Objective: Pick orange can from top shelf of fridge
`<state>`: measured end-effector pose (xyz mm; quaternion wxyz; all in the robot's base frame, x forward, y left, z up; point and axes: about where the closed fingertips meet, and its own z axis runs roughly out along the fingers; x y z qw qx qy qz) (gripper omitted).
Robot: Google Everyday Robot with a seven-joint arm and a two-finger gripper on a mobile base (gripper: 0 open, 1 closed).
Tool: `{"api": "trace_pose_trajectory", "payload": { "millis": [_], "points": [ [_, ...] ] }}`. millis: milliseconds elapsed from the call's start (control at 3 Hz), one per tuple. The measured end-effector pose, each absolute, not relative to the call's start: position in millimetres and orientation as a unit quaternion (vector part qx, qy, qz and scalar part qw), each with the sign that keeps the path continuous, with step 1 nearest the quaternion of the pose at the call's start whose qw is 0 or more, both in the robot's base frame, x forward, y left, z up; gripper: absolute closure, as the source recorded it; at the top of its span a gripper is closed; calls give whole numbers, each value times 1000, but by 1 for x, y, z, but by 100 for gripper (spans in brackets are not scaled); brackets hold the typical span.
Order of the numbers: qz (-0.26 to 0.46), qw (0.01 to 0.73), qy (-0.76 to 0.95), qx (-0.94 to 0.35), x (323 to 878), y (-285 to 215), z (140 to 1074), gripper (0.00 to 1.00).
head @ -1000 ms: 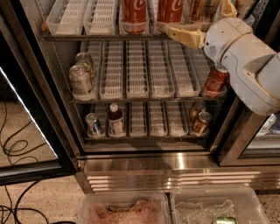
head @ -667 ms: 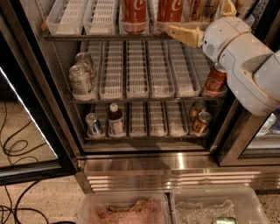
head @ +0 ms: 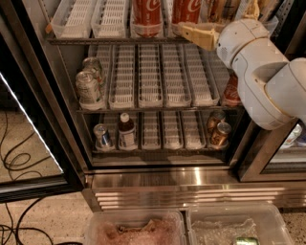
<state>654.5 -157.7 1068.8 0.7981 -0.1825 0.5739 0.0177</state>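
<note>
In the fridge (head: 158, 179), two Coca-Cola cans (head: 146, 16) stand on the top shelf (head: 91, 41) at upper centre of the frame. Just right of them the gripper (head: 224, 21) reaches in with its jaws apart. The orange can (head: 221, 8) stands right of the Coca-Cola cans at the top edge.

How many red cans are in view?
3. Two Coca-Cola cans on the top shelf, the gripper in front of the right one; one red can at the middle rack's right end, behind the arm. Others may be hidden.
</note>
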Motion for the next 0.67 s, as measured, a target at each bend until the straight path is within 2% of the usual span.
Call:
{"api": "trace_pose_trajectory", "payload": {
  "millis": [333,667],
  "points": [
    [12,799,575,-173,653,-157,1066,6],
    [12,799,575,-177,653,-156,1066,5]
  ]
}}
